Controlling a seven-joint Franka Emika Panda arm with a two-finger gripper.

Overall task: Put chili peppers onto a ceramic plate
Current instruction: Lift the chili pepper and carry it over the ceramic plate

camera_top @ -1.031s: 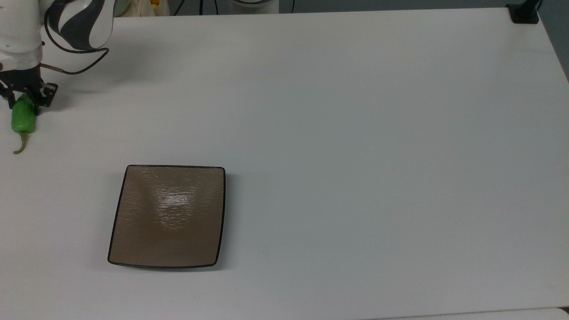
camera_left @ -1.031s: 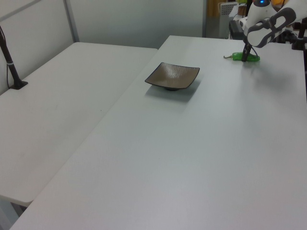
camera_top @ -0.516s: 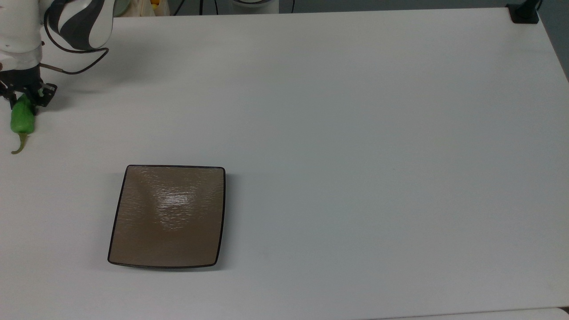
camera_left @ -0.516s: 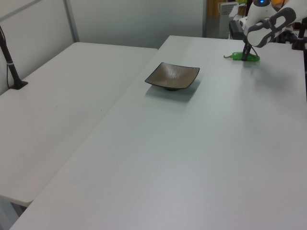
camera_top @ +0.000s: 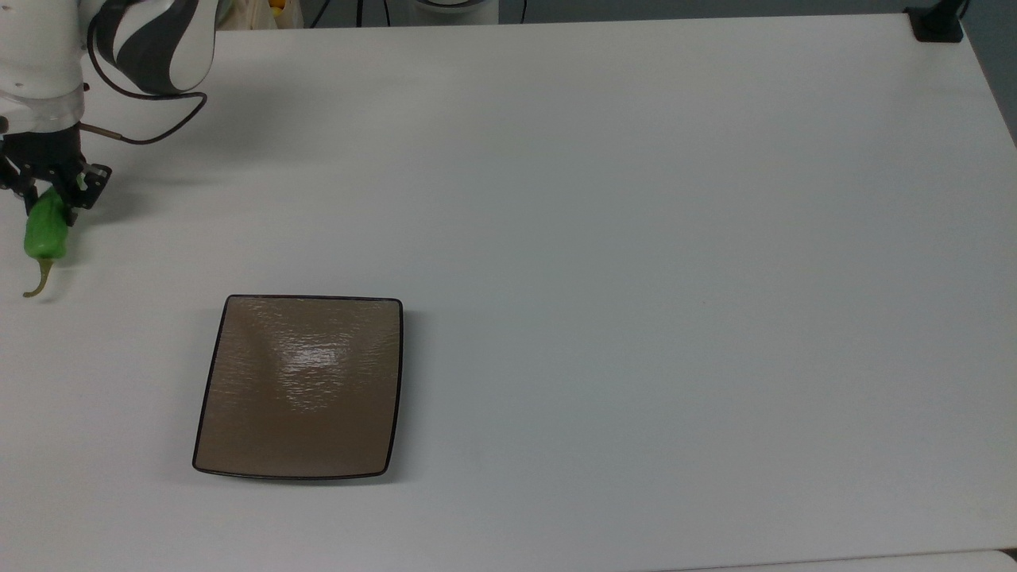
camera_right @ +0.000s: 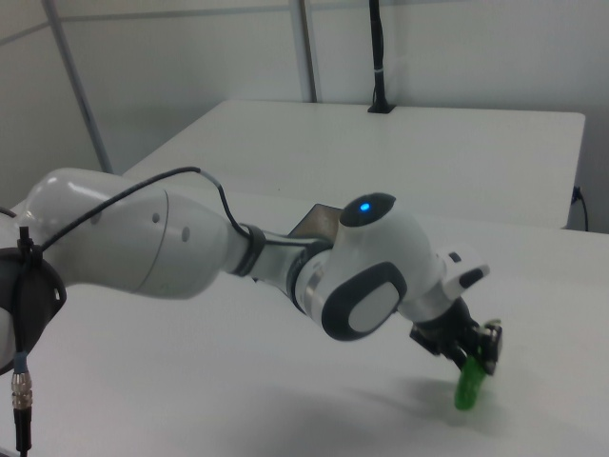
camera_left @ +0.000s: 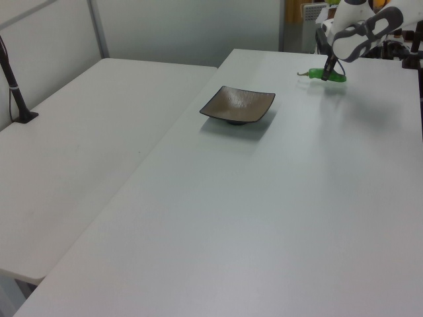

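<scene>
Top view, far left edge: gripper (camera_top: 49, 199) pinches the upper end of the chili pepper (camera_top: 44, 232), fingers pressed against its sides. Pepper hangs below the fingers, long axis running down the top view, thin olive stem curling off the low end. In the right view the pepper (camera_right: 468, 386) dangles nose-down under the gripper (camera_right: 473, 354), and the shadow beneath suggests it is just clear of the table (camera_top: 636, 238); not certain.

Moving right in the top view: ceramic plate (camera_top: 238, 445) sits well apart from the pepper, down and to the right of it. The carry, by my reading, must go that diagonal way, the pepper's length roughly parallel to the plate's side edges.

Materials: pepper bright green, slightly wrinkled, soft-looking. Plate square, glossy brown-taupe, thin dark rim, fine ripple texture, shallow dish in the left view (camera_left: 221, 113). Table plain matte white. Plate bare; placing not yet done.
</scene>
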